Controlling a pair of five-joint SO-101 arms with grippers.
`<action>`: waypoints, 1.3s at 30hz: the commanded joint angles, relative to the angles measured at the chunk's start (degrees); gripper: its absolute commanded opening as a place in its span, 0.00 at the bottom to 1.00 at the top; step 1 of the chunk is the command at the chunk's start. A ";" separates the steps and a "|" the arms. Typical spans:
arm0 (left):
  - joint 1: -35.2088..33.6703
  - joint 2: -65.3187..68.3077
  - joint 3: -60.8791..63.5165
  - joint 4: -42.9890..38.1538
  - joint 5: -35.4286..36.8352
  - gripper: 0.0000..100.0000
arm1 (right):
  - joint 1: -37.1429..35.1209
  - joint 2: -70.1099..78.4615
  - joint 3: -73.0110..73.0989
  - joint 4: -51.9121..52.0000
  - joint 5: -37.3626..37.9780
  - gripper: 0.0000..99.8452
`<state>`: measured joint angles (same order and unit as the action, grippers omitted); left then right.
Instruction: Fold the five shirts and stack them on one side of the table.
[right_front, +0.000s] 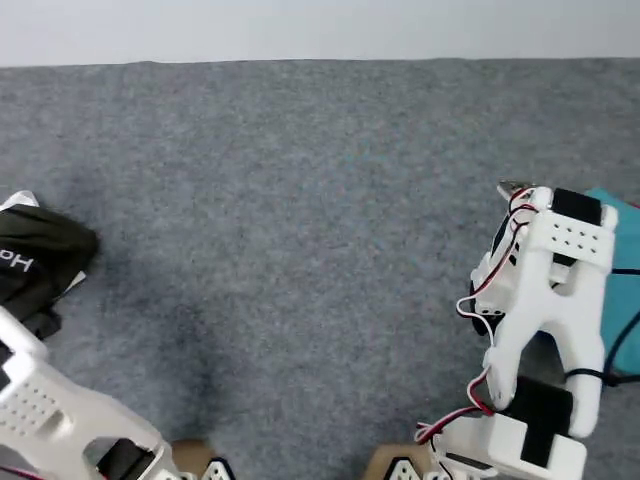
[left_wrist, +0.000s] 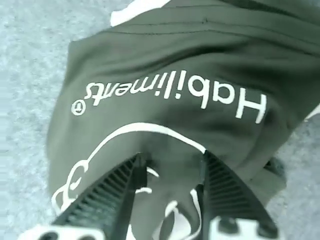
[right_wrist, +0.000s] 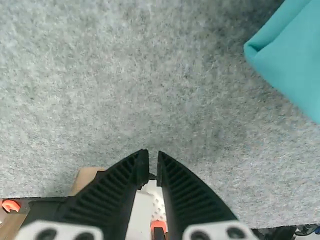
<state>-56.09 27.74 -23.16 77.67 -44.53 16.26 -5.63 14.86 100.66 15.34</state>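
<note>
left gripper (left_wrist: 175, 159) stands with its two black ribbed fingers (left_wrist: 120, 190) spread apart over the dark green shirt (left_wrist: 165, 95). part of the shirt's white printed drawing shows between the tips. whether the tips press into the cloth i cannot tell. in the high view that shirt lies bunched at the left edge of the grey table (right_front: 300, 200), with a strip of white cloth (left_wrist: 131, 9) peeking out at its edge. right gripper (right_wrist: 153, 156) has its fingers pressed nearly together with nothing between them, pointing down at bare grey felt. a teal shirt (right_wrist: 292, 60) lies flat near it, apart from the fingers. it is at the right edge of the table, partly covered in the high view by the white right arm (right_front: 550, 300). the two shirts lie well apart, on opposite sides of the table.
</note>
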 joint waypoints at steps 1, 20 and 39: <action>-0.26 2.11 -3.03 -0.44 -2.46 0.16 | -0.57 -2.42 -0.26 2.15 -0.70 0.04; 5.45 -17.58 -23.52 15.30 10.11 0.00 | -0.75 -2.86 -0.26 2.15 -0.70 0.04; 49.49 -38.95 -28.09 11.08 27.78 0.00 | -0.75 -2.95 -0.35 2.24 -0.62 0.04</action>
<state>-14.51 -8.66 -49.36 91.65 -17.36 16.09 -5.71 14.86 100.66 15.34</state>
